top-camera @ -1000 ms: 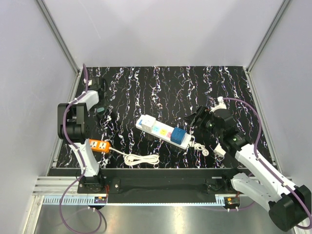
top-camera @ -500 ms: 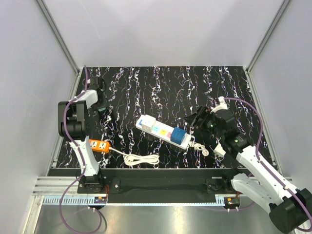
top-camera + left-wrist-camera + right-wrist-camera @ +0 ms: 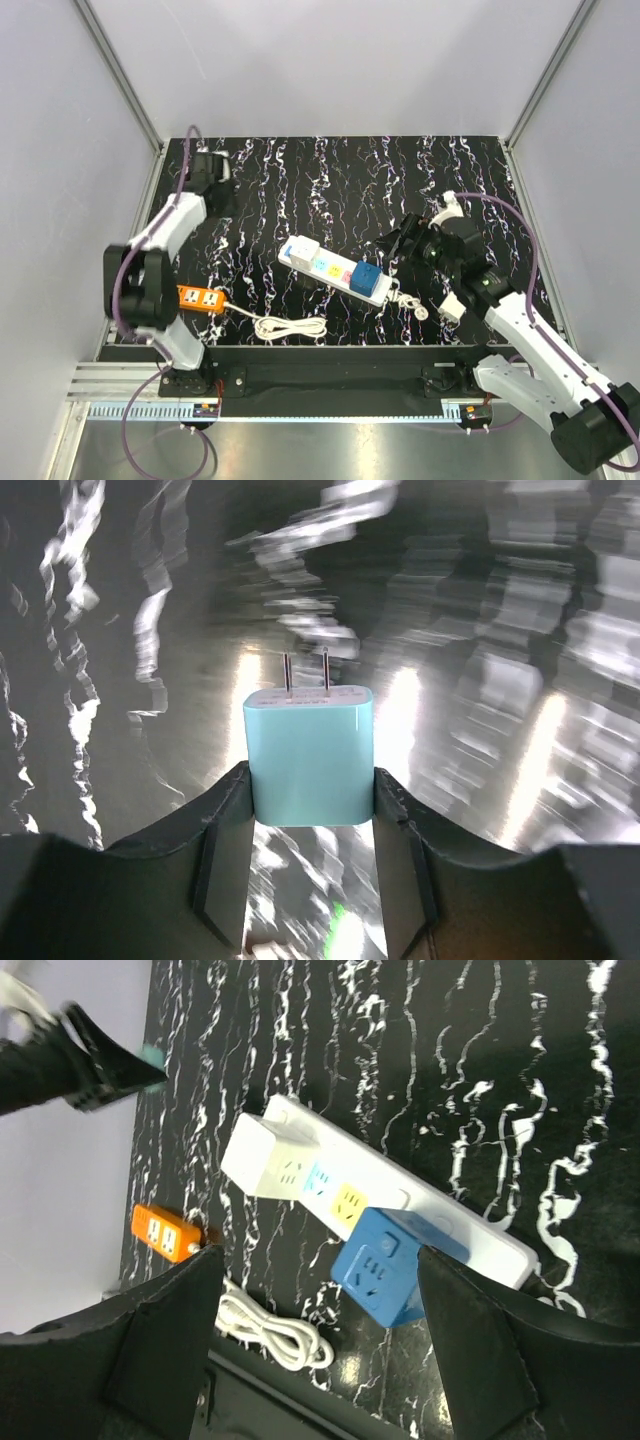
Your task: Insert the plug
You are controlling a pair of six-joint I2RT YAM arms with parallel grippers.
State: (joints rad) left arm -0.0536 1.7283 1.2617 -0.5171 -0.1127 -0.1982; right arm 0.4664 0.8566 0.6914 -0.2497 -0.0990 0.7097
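The plug (image 3: 366, 278) is a royal-blue cube sitting on the right end of the white power strip (image 3: 318, 262), which lies slanted mid-table. In the right wrist view the plug (image 3: 385, 1268) shows its socket face. My right gripper (image 3: 402, 240) hangs open just right of and above it, and the plug lies between its fingers (image 3: 160, 1350) in the right wrist view. My left gripper (image 3: 212, 178) is at the far left of the table, shut on a pale teal cube (image 3: 308, 755) whose two prongs point away from the camera.
An orange socket block (image 3: 202, 298) lies near the front left with its coiled white cord (image 3: 290, 326). A small white cord end (image 3: 421, 310) lies by the strip's right end. Grey walls close off the left, right and back.
The left gripper's jaws have closed in, and its arm has lifted and swung slightly right. The right gripper has barely moved; the plug and strip have not moved.
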